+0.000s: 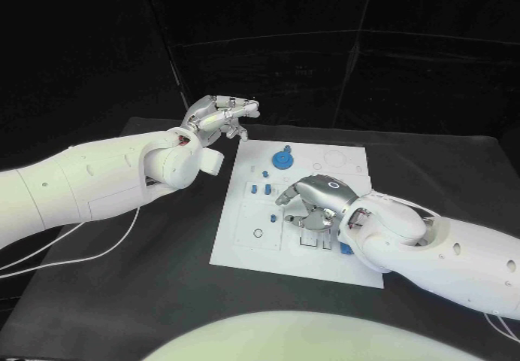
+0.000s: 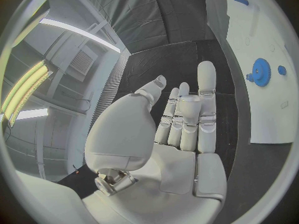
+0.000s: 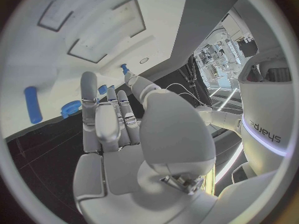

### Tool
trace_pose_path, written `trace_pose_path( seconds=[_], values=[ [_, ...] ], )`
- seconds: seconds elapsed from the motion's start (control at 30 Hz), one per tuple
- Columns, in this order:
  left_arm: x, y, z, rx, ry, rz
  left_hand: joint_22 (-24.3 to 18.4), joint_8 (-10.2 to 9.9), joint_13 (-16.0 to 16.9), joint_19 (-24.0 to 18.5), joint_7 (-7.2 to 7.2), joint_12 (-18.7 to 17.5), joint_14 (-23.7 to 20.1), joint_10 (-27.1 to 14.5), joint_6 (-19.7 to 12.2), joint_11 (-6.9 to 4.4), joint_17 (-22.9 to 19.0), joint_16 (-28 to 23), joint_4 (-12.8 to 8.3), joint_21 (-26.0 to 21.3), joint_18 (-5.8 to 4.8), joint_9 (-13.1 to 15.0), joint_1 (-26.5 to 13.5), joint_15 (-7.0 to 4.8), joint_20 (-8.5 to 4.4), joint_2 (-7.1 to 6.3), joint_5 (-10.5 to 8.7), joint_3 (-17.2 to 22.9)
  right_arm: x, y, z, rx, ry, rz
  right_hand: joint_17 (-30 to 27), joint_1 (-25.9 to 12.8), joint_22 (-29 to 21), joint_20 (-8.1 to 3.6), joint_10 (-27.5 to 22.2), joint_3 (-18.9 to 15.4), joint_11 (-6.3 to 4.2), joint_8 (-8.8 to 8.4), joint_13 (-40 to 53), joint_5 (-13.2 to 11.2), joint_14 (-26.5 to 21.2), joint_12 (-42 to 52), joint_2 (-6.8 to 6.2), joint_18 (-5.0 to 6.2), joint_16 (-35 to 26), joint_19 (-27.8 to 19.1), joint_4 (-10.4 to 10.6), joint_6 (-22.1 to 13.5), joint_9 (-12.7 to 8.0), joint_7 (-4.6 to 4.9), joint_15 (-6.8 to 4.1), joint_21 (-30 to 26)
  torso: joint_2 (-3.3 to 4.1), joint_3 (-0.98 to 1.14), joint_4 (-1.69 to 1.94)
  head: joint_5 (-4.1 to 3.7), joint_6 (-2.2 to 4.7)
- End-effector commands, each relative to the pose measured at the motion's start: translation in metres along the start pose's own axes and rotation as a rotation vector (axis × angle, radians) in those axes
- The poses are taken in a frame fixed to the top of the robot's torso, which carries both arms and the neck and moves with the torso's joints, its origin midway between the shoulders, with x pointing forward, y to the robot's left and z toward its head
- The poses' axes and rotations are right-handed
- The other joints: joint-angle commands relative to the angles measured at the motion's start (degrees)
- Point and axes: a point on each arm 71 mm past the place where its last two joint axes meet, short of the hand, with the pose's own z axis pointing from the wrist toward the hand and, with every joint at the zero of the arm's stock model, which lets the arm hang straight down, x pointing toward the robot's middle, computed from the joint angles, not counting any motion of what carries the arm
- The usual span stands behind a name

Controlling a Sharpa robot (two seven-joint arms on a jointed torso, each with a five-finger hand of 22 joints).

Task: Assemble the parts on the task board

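**Right hand is moving right over the parts, left one is way off the board**

Starting nearest the robot: the right hand (image 1: 312, 201) is well above the middle of the task board (image 1: 247, 241), fingers curled downward toward the plate. I honestly can't tell from the head view if it's pinching something. In the right wrist view its fingers (image 3: 106, 117) lie fairly straight and close together with nothing visibly between them.

Just under and around that hand sit a few small blue parts. One blue piece (image 1: 345, 247) peeks out at about 5 o'clock from the hand, right beside the wrist. A cluster of little blue pegs (image 1: 260, 188) lies at roughly 10 o'clock, close by. A bit farther up the board, at about 11 o'clock, is the blue gear (image 1: 282, 159), lying flat.

Farthest out, the left hand (image 1: 220, 114) is raised beyond the board's far left corner, above the black surface (image 1: 130, 293), holding nothing, fingers loosely extended.

So my read: whatever gets picked next, the right hand is far nearer, and the pegs are a short reach up and left.
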Motion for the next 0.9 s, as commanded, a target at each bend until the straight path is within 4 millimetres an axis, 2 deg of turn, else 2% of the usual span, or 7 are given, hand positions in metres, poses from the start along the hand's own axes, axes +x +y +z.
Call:
trace_pose_path(
  seconds=[0.03,0.23,0.37,0.6,0.8,0.9],
  values=[
    [0.0,-0.001,0.0,0.003,0.014,-0.009,-0.05,-0.25,-0.08,-0.12,-0.03,0.21,-0.52,-0.38,-0.48,0.05,-0.1,0.09,0.14,-0.39,1.13,-0.08,0.3,-0.02,0.33,0.03,0.03,-0.31,-0.016,-0.009,-0.007,0.031,-0.064,0.026,1.26,-0.07,-0.09,-0.06,0.91,-0.34,-0.06,0.16,0.02,0.2,1.04,0.83,0.49,0.86,0.82,0.6,0.14,0.67,0.02,-0.08,-0.21,0.0,-0.08,-0.02,-0.04,-0.49,0.47],
    [0.0,-0.001,0.0,0.001,0.014,-0.009,-0.06,-0.25,-0.08,-0.11,-0.02,0.24,-0.51,-0.43,-0.52,0.06,-0.04,0.13,0.16,-0.41,1.13,-0.08,0.31,0.0,0.34,0.06,0.03,-0.35,-0.041,-0.037,-0.019,0.129,-0.032,-0.008,2.35,-1.14,-0.12,-0.1,0.61,-1.64,-0.22,-0.15,-0.34,-0.83,1.31,1.52,-0.33,0.85,1.7,0.86,0.6,0.9,-0.1,-0.3,-0.27,0.1,-0.04,-0.02,0.01,-1.51,1.41],
    [0.0,0.0,0.0,0.002,0.016,-0.01,-0.06,-0.25,-0.08,-0.11,-0.02,0.24,-0.51,-0.43,-0.52,0.06,-0.04,0.13,0.16,-0.41,1.13,-0.08,0.31,0.0,0.34,0.06,0.03,-0.35,-0.05,-0.05,-0.024,0.17,-0.011,-0.034,2.24,-1.34,-0.25,-0.13,-0.45,-3.12,-0.28,-0.33,-0.47,-0.77,1.2,1.73,-0.81,0.84,1.73,0.86,0.76,0.52,-0.17,-0.42,-0.31,-0.04,0.01,-0.03,0.04,-1.92,1.77],
    [0.001,0.0,0.001,0.001,0.019,-0.011,-0.06,-0.25,-0.08,-0.11,-0.02,0.24,-0.51,-0.43,-0.52,0.06,-0.04,0.13,0.16,-0.41,1.13,-0.08,0.31,0.0,0.34,0.06,0.03,-0.35,-0.053,-0.061,-0.028,0.204,0.026,-0.057,2.22,-0.66,-0.47,-0.1,-2.04,-4.37,-0.16,-0.31,-0.51,-0.29,1.07,1.86,-0.59,0.83,1.76,0.85,0.73,0.32,-0.17,-0.45,-0.24,-0.33,0.09,0.04,-0.01,-2.48,2.16],
    [0.001,0.0,0.001,0.001,0.02,-0.011,-0.08,-0.23,-0.08,-0.11,-0.04,0.29,-0.49,-0.46,-0.52,0.05,0.04,0.19,0.18,-0.42,1.13,-0.06,0.37,0.0,0.36,0.14,0.05,-0.35,-0.051,-0.063,-0.028,0.215,0.066,-0.066,2.28,-0.27,-0.54,-0.1,-2.02,-4.6,-0.2,-0.22,-0.44,-0.13,1.06,2.22,-0.24,0.84,1.81,0.9,0.7,0.52,-0.13,-0.51,-0.26,-0.4,0.03,-0.02,0.06,-2.62,2.11],
    [0.001,0.0,0.001,0.001,0.02,-0.011,-0.08,-0.23,-0.08,-0.11,-0.04,0.29,-0.49,-0.46,-0.52,0.05,0.04,0.19,0.18,-0.42,1.13,-0.06,0.37,0.0,0.36,0.14,0.05,-0.35,-0.049,-0.063,-0.026,0.219,0.08,-0.068,2.4,0.08,-0.6,-0.13,-1.78,-4.67,-0.25,-0.2,-0.38,0.0,1.09,2.63,0.14,0.85,1.9,0.98,0.67,0.64,-0.12,-0.53,-0.3,-0.44,0.06,0.03,0.03,-2.6,2.12]
  ],
)
